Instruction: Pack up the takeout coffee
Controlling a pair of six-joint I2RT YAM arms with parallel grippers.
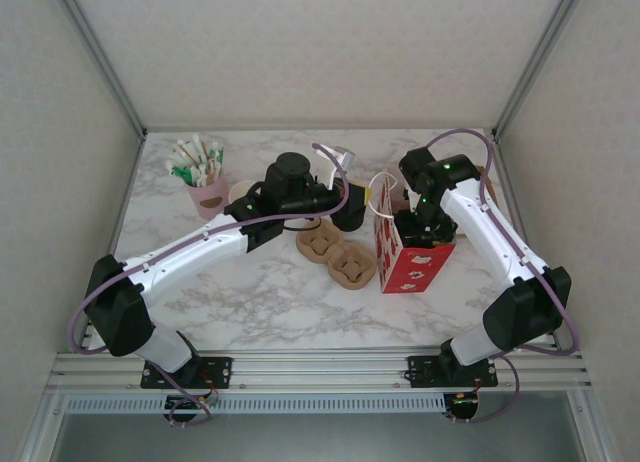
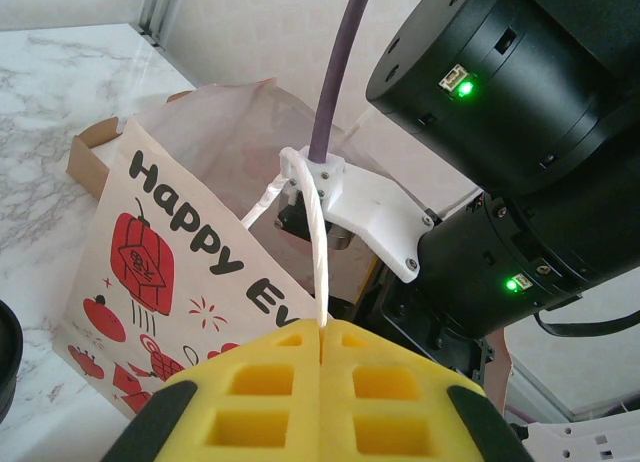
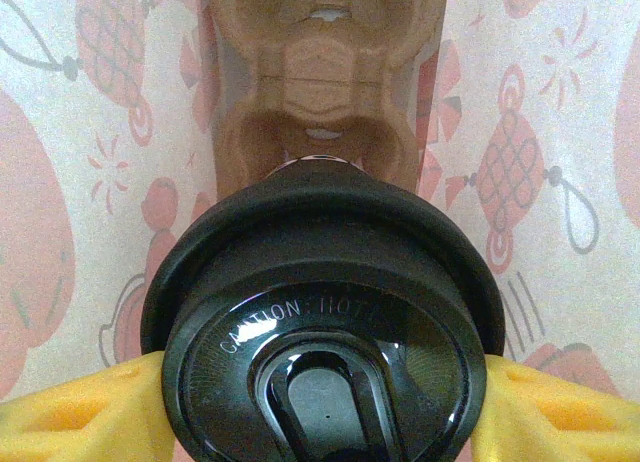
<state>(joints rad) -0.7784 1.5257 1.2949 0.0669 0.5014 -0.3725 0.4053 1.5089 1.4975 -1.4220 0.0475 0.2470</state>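
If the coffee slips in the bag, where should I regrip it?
Probably on the cup's sides under the black lid, from straight above: the lid's rim overhangs, so it catches on the fingers, and the bag's walls close off the sides.

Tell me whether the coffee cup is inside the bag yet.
Inside: the right gripper holds the coffee cup between the walls of the bag, above a cardboard tray.

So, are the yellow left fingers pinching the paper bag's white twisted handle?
Yes, the yellow left fingers clamp the white twisted handle.
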